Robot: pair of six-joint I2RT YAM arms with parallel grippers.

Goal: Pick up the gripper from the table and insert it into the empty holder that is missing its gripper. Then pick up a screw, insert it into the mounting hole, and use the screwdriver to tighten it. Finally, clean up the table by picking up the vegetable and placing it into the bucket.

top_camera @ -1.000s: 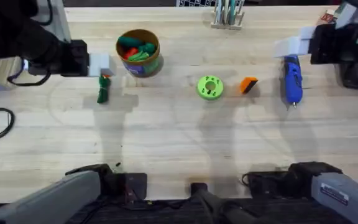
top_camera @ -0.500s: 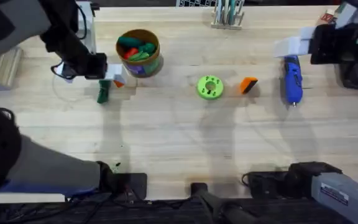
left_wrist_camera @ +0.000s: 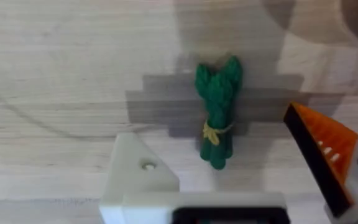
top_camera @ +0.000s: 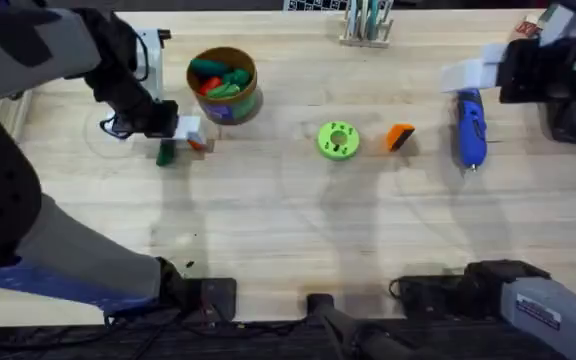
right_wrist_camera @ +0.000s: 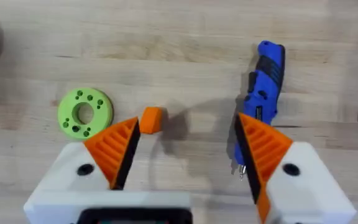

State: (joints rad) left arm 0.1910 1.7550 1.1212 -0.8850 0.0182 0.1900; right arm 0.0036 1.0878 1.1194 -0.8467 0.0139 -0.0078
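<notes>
The dark-green vegetable (left_wrist_camera: 216, 115) lies on the wood between the fingers of my open left gripper (left_wrist_camera: 210, 124). One jaw is a bare white holder (left_wrist_camera: 135, 177); the other carries an orange finger (left_wrist_camera: 322, 146). From overhead, the left gripper (top_camera: 188, 135) hovers over the vegetable (top_camera: 165, 152), just left of the bucket (top_camera: 223, 82). The loose orange gripper (top_camera: 400, 136) rests mid-table, beside the blue screwdriver (top_camera: 469, 127). My right gripper (right_wrist_camera: 187, 121) is open and empty above the orange gripper (right_wrist_camera: 152, 120) and the screwdriver (right_wrist_camera: 263, 93).
A lime-green disc with holes (top_camera: 337, 140) sits left of the loose orange piece. The bucket holds several toy vegetables. A small rack (top_camera: 366, 25) stands at the far edge. The right arm (top_camera: 553, 70) hangs over the far right corner.
The left arm has swung right and toward the front, bringing its gripper from beside the bucket to over the vegetable. The right arm has not moved.
</notes>
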